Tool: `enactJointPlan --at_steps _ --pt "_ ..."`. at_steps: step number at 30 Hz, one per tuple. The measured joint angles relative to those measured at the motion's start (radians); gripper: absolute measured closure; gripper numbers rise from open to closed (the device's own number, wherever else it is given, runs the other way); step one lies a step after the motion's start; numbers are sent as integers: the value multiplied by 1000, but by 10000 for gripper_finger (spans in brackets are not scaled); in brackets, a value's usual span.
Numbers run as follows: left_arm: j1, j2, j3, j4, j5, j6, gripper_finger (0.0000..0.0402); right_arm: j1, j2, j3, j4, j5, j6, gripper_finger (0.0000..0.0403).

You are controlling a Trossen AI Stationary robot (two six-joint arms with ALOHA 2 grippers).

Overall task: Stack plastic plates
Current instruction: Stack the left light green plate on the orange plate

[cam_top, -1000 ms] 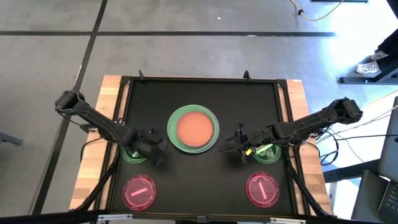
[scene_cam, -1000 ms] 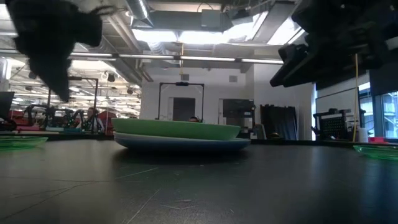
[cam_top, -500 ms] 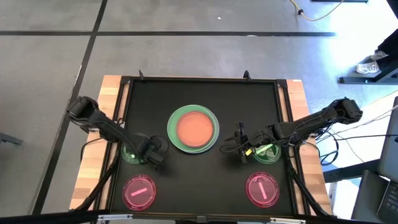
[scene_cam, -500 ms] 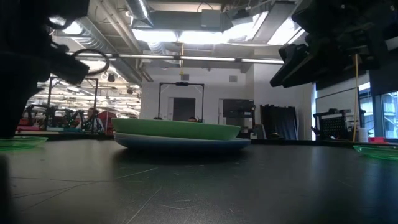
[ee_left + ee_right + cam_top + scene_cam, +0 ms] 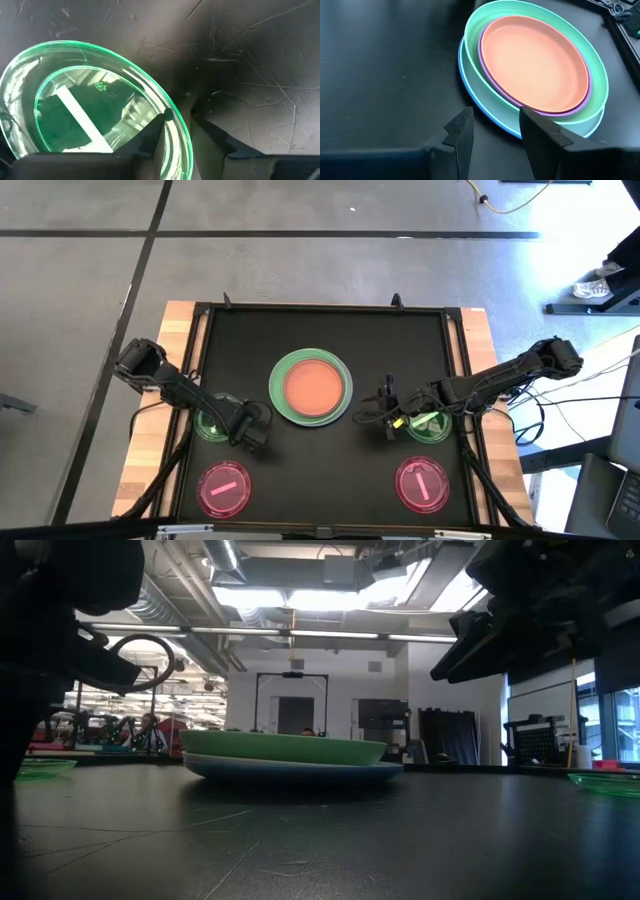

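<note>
Translucent green plate (image 5: 75, 110) sits between the left gripper's (image 5: 182, 125) parted fingers.

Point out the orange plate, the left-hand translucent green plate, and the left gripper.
orange plate (image 5: 314, 386), high view, its flat centre.
translucent green plate (image 5: 75, 107), left wrist view, its clear base.
left gripper (image 5: 180, 112), left wrist view, the gap between fingertips straddling the plate's rim.
</note>
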Motion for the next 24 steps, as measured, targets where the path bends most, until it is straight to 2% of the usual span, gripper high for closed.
enactJointPlan --at_steps 7,14,19,24 --pt "0 0 0 -6 -3 54 392 0 0 0 -1 9 0 253" --pt "-10 -27 13 -106 -16 69 399 0 0 0 -2 9 -1 253" --pt "-38 -62 105 -256 -122 70 398 0 0 0 -2 9 -2 253" --pt "-52 -96 219 -297 -301 131 399 0 0 0 -2 9 -2 253"
